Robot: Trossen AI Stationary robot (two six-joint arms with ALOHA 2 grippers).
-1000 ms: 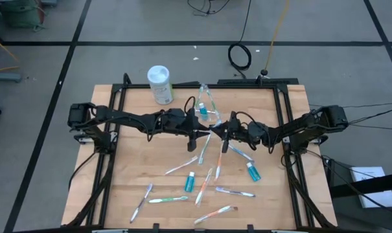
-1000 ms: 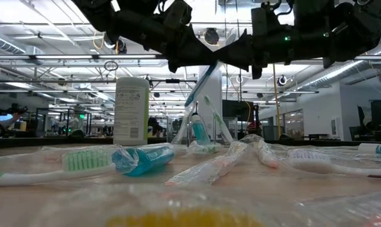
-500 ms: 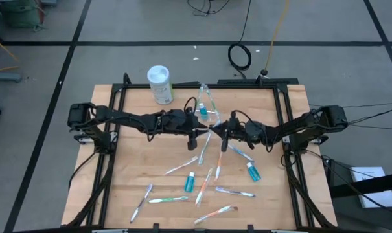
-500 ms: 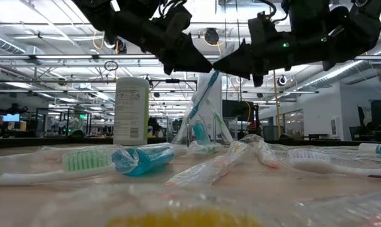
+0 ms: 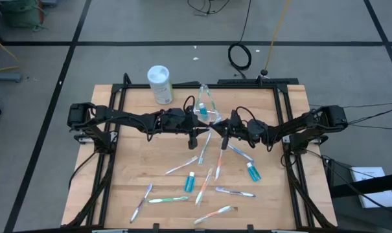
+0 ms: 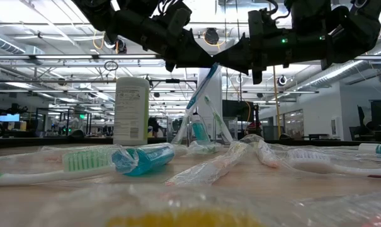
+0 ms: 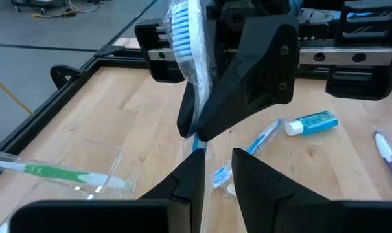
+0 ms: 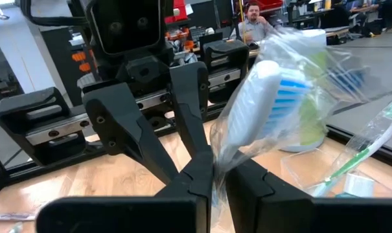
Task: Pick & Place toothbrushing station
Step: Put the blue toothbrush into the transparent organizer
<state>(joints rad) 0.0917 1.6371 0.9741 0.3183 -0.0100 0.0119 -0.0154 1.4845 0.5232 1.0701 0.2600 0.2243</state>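
Note:
A blue-bristled toothbrush [image 6: 201,85] in a clear wrapper hangs between my two grippers above the table's middle. My right gripper [image 8: 218,175] is shut on it. My left gripper [image 7: 218,171] faces it tip to tip, its fingers a little apart beside the blue handle [image 7: 197,144]. The clear cup [image 5: 207,107] stands just beyond them, holding some toothbrushes and a blue tube. It also shows in the low view [image 6: 199,132]. My right gripper pinches the wrapped toothbrush just below its head [image 8: 229,150] between its two fingers, coming level from the table's right. The brush is tilted, its head [image 7: 183,32] up and its handle [image 6: 193,101] slanting down toward the near left, clear of the table. Whether my left gripper touches the handle, I cannot tell.
A white canister [image 5: 160,84] stands at the far left. Several wrapped toothbrushes [image 5: 168,199] and two blue tubes [image 5: 190,181] [image 5: 253,171] lie scattered over the table's near half. Black frame rails run along the table's sides.
Half a second ago the two grippers' tips and the toothbrush were in about the same place as now. Now the tips are still close together and the brush is still up.

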